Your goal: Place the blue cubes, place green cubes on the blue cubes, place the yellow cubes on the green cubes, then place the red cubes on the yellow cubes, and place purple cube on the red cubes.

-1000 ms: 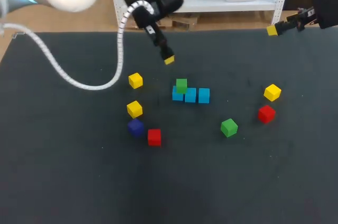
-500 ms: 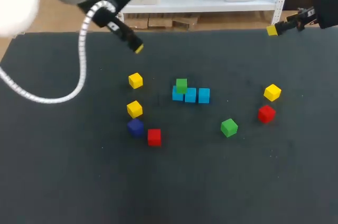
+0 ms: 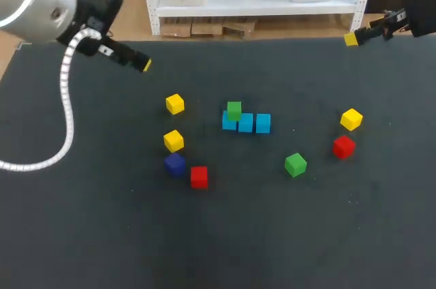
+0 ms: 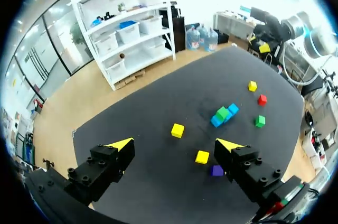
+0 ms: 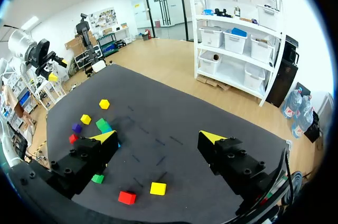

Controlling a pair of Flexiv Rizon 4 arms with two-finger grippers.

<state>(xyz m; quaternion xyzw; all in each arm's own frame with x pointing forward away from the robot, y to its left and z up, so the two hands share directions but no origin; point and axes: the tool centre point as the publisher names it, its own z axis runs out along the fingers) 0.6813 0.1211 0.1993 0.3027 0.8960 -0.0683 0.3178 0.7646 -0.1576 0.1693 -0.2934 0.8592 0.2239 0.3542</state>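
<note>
In the head view, three small sky-blue cubes point(image 3: 246, 123) stood touching in a row mid-table, probably the base layer. One green cube point(image 3: 234, 109) sat on the end one nearer my left arm, beginning the second layer. A second green cube point(image 3: 295, 164) lay loose on the black-covered table point(image 3: 82, 234), as did three yellow cubes point(image 3: 175, 103), two red cubes point(image 3: 199, 176) and the dark purple cube point(image 3: 174, 163). The left gripper point(image 3: 144, 65) and right gripper point(image 3: 351, 39) hung near the far edge, well apart from the cubes, seemingly to leave them unobstructed. In the left wrist view, its yellow-tipped fingers stood wide apart with nothing between them. In the right wrist view, that gripper was likewise spread and empty, a yellow cube the nearest to it.
</note>
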